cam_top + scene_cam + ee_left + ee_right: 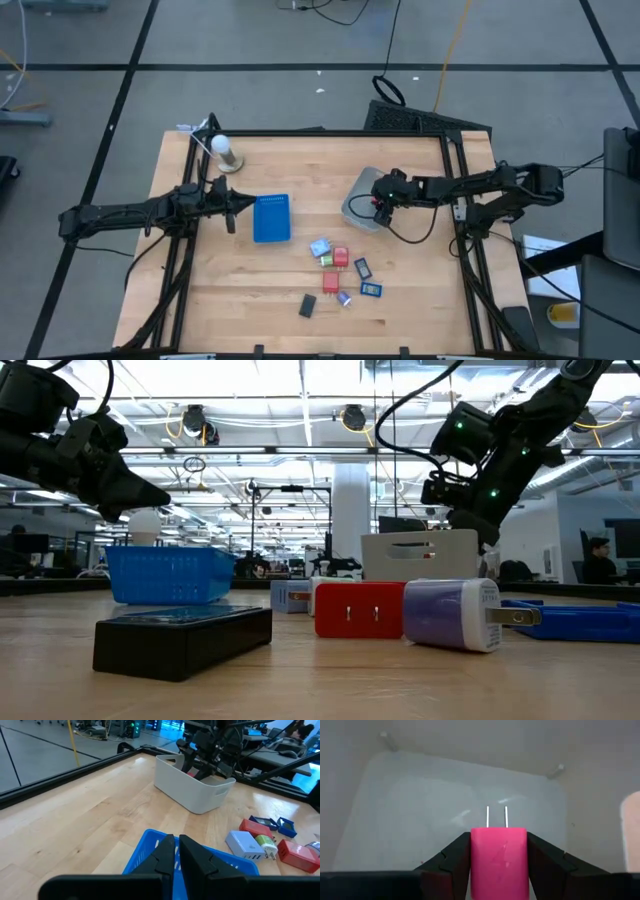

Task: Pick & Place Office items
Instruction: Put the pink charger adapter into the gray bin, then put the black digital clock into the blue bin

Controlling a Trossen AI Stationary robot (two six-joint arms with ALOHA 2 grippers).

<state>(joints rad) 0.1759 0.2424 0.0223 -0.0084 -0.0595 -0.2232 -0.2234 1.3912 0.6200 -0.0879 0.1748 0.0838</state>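
My right gripper (381, 208) hangs over the clear grey tub (358, 205), shut on a red plug-in charger (498, 855). In the right wrist view the tub's pale floor (445, 805) fills the picture beyond it. More office items, red, blue, green and black, lie flat on the wood near the table's middle (340, 268); the low view shows a black block (185, 640), a red charger (360, 610) and a white-and-purple one (455, 613). My left gripper (177, 854) waits shut beside the blue tray (271, 218). My right gripper pinches the red charger by its two opposite sides (474, 857) between its two fingers. The fingers slant down from the table's right. The charger is lifted clear, its two metal prongs (496, 816) pointing ahead of the fingers toward the tub's floor.
A white bulb-like thing on a round base (222, 150) stands at the far left corner. Black frame rails (455, 180) run along the table's edges. Bare wood lies between the tray and the tub (315, 190).
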